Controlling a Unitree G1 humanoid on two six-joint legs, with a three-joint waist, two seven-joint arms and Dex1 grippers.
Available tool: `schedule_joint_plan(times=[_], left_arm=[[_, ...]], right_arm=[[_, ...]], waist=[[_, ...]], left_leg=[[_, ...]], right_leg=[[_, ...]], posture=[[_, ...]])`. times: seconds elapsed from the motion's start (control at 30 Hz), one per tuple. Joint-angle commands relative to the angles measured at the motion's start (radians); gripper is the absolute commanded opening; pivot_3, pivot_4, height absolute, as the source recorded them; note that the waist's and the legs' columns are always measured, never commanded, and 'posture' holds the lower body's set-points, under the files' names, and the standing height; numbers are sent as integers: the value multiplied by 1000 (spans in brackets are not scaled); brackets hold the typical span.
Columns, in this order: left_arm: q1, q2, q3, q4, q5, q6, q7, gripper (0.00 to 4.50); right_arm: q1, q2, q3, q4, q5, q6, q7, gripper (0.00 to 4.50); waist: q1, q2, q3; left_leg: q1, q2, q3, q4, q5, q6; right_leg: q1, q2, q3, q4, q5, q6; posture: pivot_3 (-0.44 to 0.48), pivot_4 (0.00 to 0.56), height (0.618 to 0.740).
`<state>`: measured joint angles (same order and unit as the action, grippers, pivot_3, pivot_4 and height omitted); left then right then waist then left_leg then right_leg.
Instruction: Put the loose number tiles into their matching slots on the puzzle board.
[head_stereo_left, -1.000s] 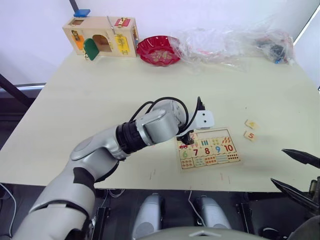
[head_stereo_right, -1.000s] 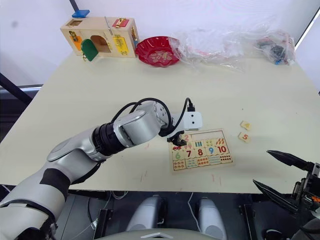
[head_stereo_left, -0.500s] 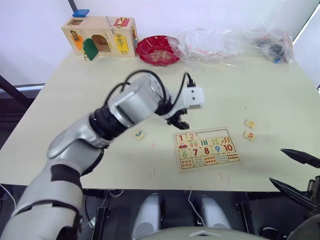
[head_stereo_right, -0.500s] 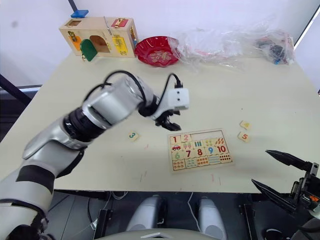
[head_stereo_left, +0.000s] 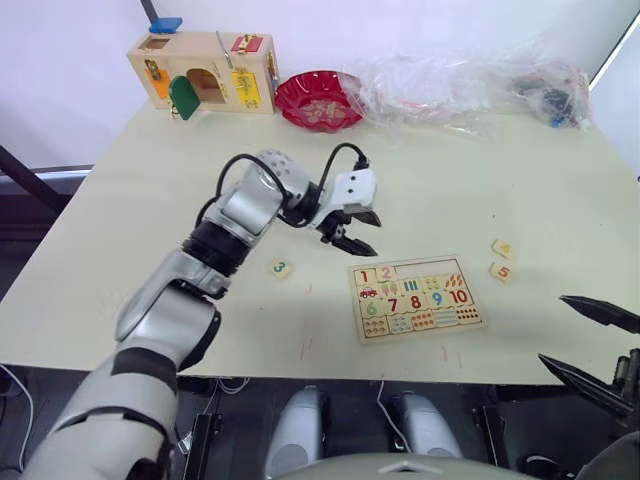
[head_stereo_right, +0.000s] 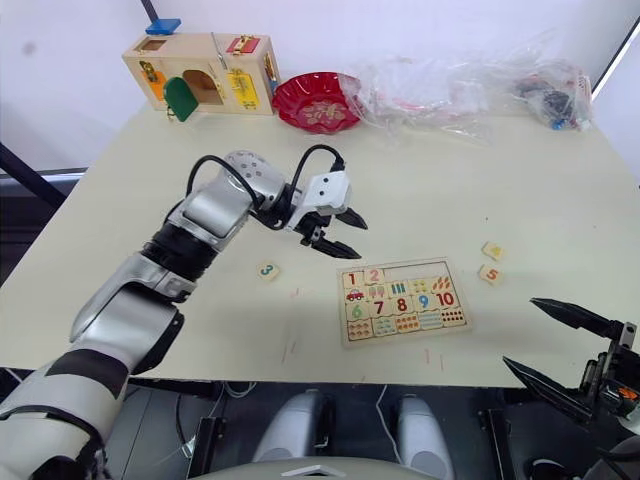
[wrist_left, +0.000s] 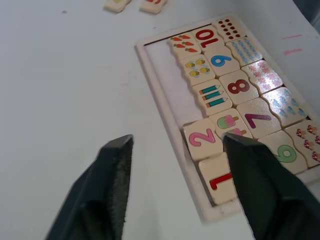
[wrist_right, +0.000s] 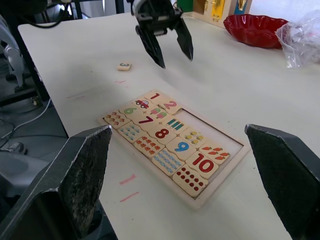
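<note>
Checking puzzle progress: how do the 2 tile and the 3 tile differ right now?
The 2 tile sits in the puzzle board's top row beside the 1; the 3 tile lies loose on the table, on the far side of the open left gripper from the board. The 2 is printed pink, the 3 green. Both are small pale-wood squares lying face up.

— What moved?
— The left claw (head_stereo_left: 357, 232) has lifted off the board (head_stereo_left: 416, 298) and pulled back over the bare table (head_stereo_left: 150, 200), fingers spread and empty.
— Anything else?
— Tiles 1 and 2 now lie uncovered in the board's top row.
</note>
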<state>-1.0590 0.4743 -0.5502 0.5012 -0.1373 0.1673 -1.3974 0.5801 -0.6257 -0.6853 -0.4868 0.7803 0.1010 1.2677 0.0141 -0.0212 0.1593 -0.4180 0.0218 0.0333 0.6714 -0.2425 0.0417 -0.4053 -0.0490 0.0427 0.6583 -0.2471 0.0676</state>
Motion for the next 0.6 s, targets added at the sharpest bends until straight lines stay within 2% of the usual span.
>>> schedule_joint_plan(times=[0.03,0.1,0.43,0.6], left_arm=[[-6,-25,28,85,44,-111,-29,1058],[-3,-41,26,121,72,-160,-32,53],[6,-131,43,206,165,-209,47,53],[21,-139,43,198,194,-217,51,53]], right_arm=[[-2,-12,-21,-2,18,-8,3,4500],[0,-12,-22,-2,19,-7,4,4500],[15,-7,-32,-12,26,-4,1,4500],[22,-4,-35,-17,28,-5,-2,4500]], waist=[[-2,0,0],[-3,0,0],[0,0,0],[-2,0,0]], left_leg=[[0,0,0,0,0,0],[0,0,0,0,0,0],[0,0,-1,0,0,0],[0,0,-1,0,0,0]], right_leg=[[0,0,0,0,0,0],[0,0,0,0,0,0],[0,0,0,0,0,1],[0,0,0,0,0,1]], posture=[[0,150,740],[0,150,740],[0,150,740],[0,150,740]])
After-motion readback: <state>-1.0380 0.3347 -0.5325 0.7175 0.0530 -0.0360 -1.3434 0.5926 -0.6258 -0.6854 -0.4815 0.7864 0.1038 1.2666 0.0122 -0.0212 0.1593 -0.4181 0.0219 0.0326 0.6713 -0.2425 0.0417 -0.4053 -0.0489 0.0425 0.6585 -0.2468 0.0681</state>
